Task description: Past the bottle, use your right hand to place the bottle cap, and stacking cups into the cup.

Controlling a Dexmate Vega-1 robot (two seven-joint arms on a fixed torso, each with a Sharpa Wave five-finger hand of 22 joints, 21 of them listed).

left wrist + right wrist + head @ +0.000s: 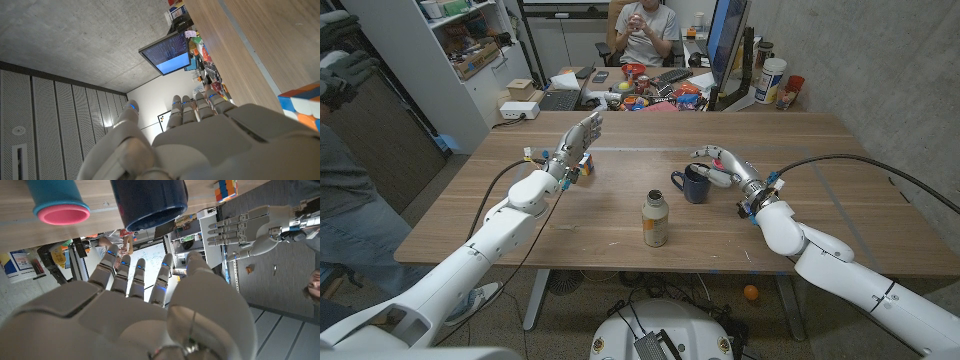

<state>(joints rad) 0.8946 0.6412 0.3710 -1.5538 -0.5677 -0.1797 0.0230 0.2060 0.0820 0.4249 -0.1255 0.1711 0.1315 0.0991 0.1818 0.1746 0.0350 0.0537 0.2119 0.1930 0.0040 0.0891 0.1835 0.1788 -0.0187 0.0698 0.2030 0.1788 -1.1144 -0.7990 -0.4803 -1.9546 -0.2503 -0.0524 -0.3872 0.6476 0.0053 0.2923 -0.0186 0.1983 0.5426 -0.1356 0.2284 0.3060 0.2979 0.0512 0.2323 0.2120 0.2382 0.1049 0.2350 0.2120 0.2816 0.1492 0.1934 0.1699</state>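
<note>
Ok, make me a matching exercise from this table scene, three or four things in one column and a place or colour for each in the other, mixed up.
Things:
1. bottle
2. mug
3. cube
4. stacking cup

Descriptions:
A. dark blue, by the right hand
B. multicoloured, by the left hand
C. teal with a pink rim
D. middle of the table, nearest the robot

Pairs: 1-D, 2-A, 3-B, 4-C
</note>
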